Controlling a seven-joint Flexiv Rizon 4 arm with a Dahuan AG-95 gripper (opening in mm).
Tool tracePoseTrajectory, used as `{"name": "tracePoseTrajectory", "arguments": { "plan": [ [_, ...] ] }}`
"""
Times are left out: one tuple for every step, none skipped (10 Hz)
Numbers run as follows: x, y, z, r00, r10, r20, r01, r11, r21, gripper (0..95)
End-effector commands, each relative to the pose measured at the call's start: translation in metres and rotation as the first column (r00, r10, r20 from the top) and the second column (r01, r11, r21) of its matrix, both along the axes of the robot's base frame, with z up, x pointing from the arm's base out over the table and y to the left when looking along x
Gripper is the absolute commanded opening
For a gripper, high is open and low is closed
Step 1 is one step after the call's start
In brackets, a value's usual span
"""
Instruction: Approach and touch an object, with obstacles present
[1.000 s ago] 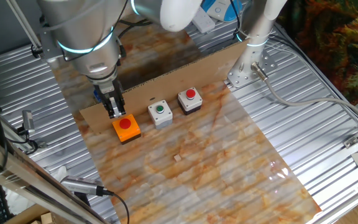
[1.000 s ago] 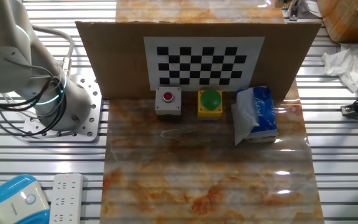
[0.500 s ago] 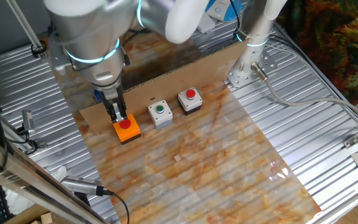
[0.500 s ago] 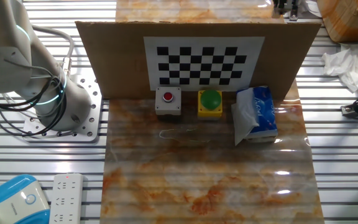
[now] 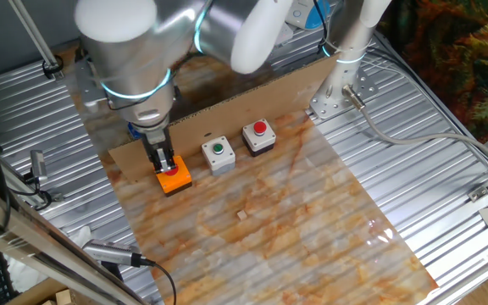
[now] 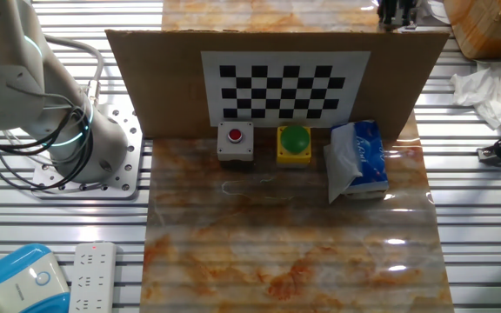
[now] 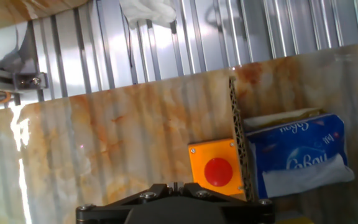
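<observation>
An orange box with a red button (image 5: 174, 174) sits on the marbled mat in front of the left end of the long brown cardboard strip (image 5: 252, 96), which stands on edge. My gripper (image 5: 164, 162) is shut and empty, with its fingertips well above the red button; they do not touch it. In the hand view the orange box (image 7: 218, 169) lies against the cardboard's edge (image 7: 237, 137), just right of my shut gripper (image 7: 174, 186). In the other fixed view only my fingertips (image 6: 397, 10) show above the cardboard (image 6: 146, 78).
A grey box with a green button (image 5: 219, 153) and a box with a red button (image 5: 259, 136) stand right of the orange one. Behind the cardboard lie a blue tissue pack (image 7: 297, 155), a yellow green-button box (image 6: 294, 143) and a red-button box (image 6: 235, 143). A white post (image 5: 346, 59) stands at the back.
My gripper has come straight down, from higher above the orange box to a little lower, still well above its red button. The boxes and the cardboard have not moved.
</observation>
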State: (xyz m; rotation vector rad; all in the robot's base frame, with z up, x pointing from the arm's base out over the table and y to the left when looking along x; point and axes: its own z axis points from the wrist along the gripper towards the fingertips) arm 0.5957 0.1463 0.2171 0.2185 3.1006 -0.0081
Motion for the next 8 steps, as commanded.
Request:
{"name": "tracePoseTrajectory", "arguments": {
  "plan": [
    [0.001,0.000,-0.006,1.000,-0.001,0.003,0.001,1.000,-0.001,0.0],
    [0.001,0.000,-0.008,1.000,-0.001,0.004,0.001,1.000,-0.004,0.0],
    [0.001,0.000,-0.011,1.000,0.000,0.008,0.001,1.000,-0.005,0.0],
    [0.000,0.000,-0.014,1.000,-0.002,0.010,0.002,1.000,-0.006,0.0],
    [0.000,0.000,-0.015,1.000,-0.002,0.012,0.002,1.000,-0.007,0.0],
    [0.000,0.000,-0.016,1.000,-0.002,0.012,0.002,1.000,-0.007,0.0],
    [0.001,0.001,-0.016,1.000,-0.003,0.011,0.003,1.000,-0.009,0.0],
    [0.001,0.001,-0.016,1.000,-0.004,0.010,0.004,1.000,-0.010,0.0]
  ]
}}
